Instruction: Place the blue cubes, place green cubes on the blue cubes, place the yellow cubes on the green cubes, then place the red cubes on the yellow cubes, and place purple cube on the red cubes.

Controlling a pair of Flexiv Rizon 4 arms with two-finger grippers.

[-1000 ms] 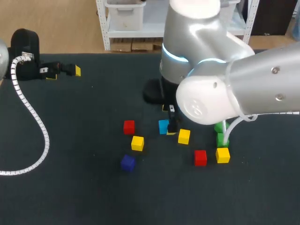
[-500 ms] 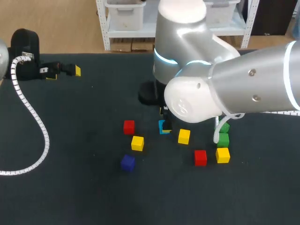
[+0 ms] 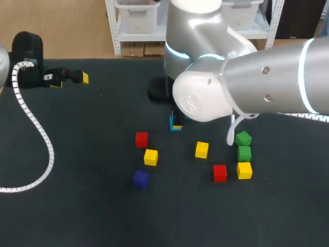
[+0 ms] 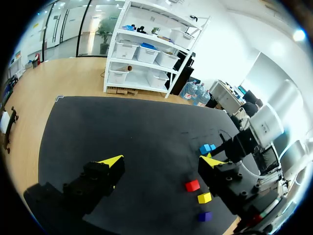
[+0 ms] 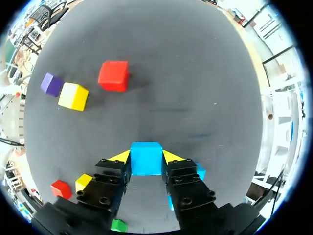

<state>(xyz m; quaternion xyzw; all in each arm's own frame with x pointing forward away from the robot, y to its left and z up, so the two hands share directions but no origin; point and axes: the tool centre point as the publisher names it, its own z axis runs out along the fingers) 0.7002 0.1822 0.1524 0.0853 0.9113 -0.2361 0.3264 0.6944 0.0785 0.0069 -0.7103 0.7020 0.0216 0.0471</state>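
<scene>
My right gripper (image 5: pixel 146 157) is shut on a light blue cube (image 5: pixel 146 158); both yellow-tipped fingers press its sides. In the head view this cube (image 3: pixel 176 124) shows just under the big right arm, near the table's middle. A sliver of a second blue cube (image 5: pixel 199 171) peeks out beside the right finger. A red cube (image 5: pixel 114 76), a yellow cube (image 5: pixel 73 96) and a purple cube (image 5: pixel 50 84) lie ahead of the gripper. My left gripper (image 4: pixel 164 160) stands open and empty at the far left of the table (image 3: pixel 72 77).
On the dark mat lie a red cube (image 3: pixel 141 139), a yellow cube (image 3: pixel 150 157), a purple cube (image 3: pixel 140 178), another yellow (image 3: pixel 202 150), another red (image 3: pixel 220 173), two green cubes (image 3: pixel 243 146) and a third yellow (image 3: pixel 244 170). A white cable (image 3: pixel 41 139) curves along the left.
My right gripper has closed on the light blue cube and carried it toward the far left, away from the yellow cube. The left arm has not moved.
</scene>
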